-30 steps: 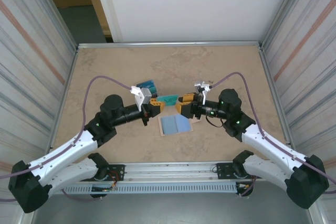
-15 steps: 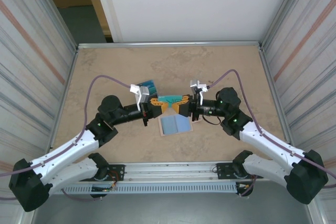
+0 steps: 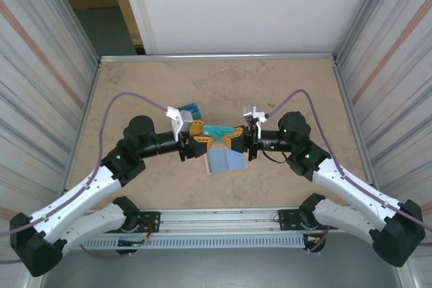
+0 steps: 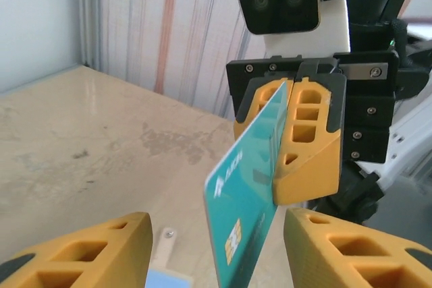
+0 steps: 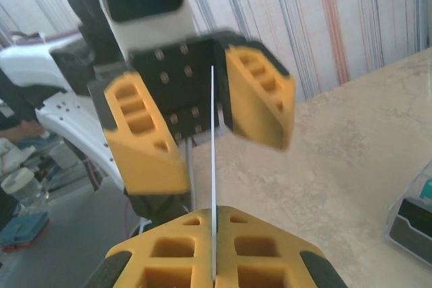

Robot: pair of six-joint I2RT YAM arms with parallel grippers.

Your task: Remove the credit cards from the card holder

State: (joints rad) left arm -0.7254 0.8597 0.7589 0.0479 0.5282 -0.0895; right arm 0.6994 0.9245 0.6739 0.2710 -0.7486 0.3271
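Observation:
A teal credit card (image 3: 217,130) hangs in the air between my two grippers at the table's middle. My right gripper (image 3: 234,137) is shut on the card's right end; seen from its wrist, the card (image 5: 213,166) is an edge-on line pinched between the orange fingers (image 5: 270,254). My left gripper (image 3: 205,135) is open, its fingers (image 4: 358,247) spread to either side of the card (image 4: 246,200) without touching it. The card holder (image 3: 224,160) lies open on the table just below, pale blue lining up, and its snap tab (image 4: 165,241) shows in the left wrist view.
A flat teal-and-dark item (image 3: 192,109) lies on the table behind the left gripper, and shows at the right edge of the right wrist view (image 5: 412,220). Striped walls close in both sides of the table (image 3: 283,85).
The right gripper closed on the teal card's right end, then the left gripper opened and let the card go. The card stays at the same place in the air.

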